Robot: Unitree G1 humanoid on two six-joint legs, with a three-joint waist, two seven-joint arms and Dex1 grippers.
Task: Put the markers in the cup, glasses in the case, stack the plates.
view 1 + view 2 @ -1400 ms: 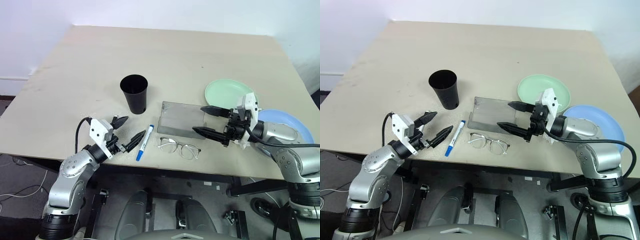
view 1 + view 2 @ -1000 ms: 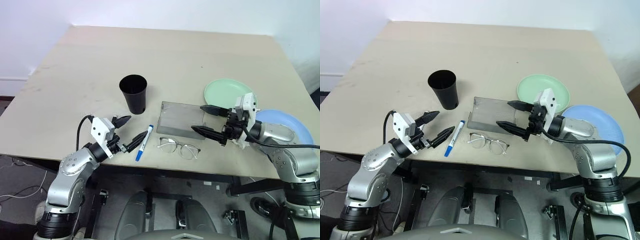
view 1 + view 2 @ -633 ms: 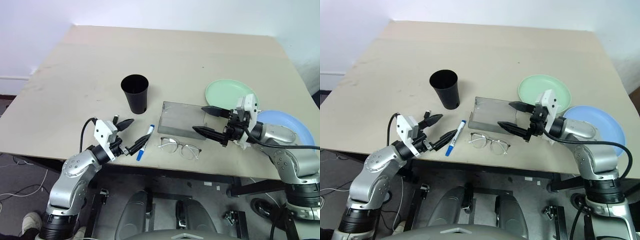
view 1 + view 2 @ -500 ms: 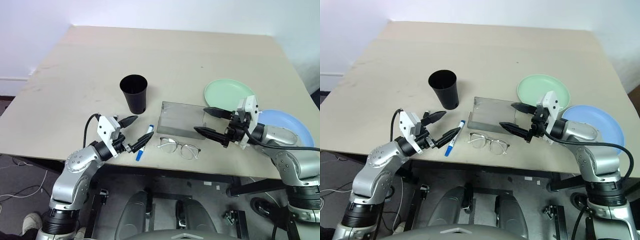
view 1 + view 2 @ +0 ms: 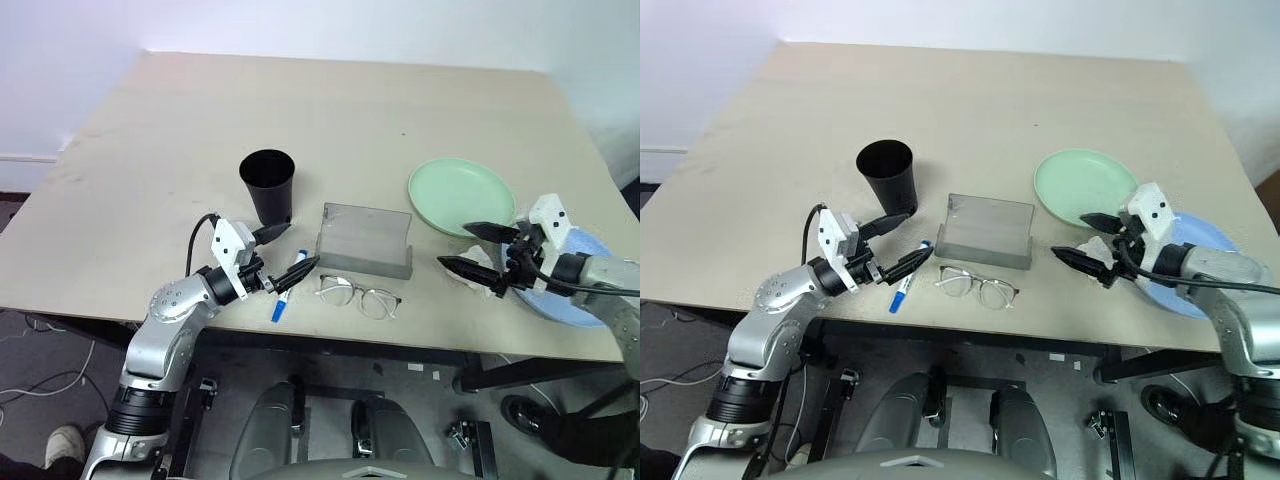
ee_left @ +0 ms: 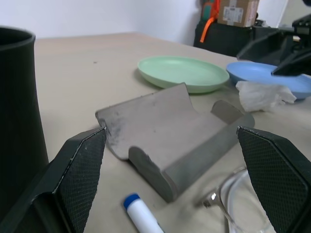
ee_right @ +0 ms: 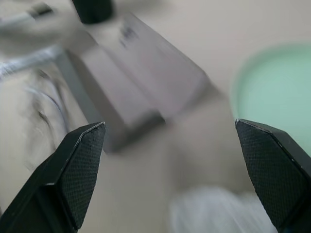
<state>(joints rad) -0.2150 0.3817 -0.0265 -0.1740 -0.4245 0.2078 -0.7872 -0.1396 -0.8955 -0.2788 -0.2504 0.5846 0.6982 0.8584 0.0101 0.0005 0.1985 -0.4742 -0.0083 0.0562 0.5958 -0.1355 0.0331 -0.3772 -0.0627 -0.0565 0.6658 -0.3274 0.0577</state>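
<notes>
Beige tabletop (image 5: 330,110), seen from the head camera. Near the left of centre, a black tapered cup (image 5: 267,187), upright and empty-mouthed toward the camera. Just in front of and to the right of it, a white marker with a blue cap (image 5: 283,296) flat on the table close to the front edge, angled toward the cup. Right of the marker, silver wire-framed glasses (image 5: 359,296) resting lenses up, just in front of the open grey glasses case (image 5: 365,240), whose lid stands raised in the left wrist view. Further right, a mint green plate (image 5: 459,195) flat on the table, and beside it toward the front right a light blue plate (image 5: 588,300), partly hidden behind the right arm; the two not stacked. A crumpled white tissue (image 6: 262,95) lying against the blue plate's near rim. Left gripper (image 5: 285,250) spread wide and holding nothing, hovering low with one finger by the cup's base and the other above the marker's capped end, the marker lying between the tips in the wrist view. Right gripper (image 5: 468,248) likewise wide open and empty, poised over the table between the case and the blue plate, near the tissue, pointing toward the case.
</notes>
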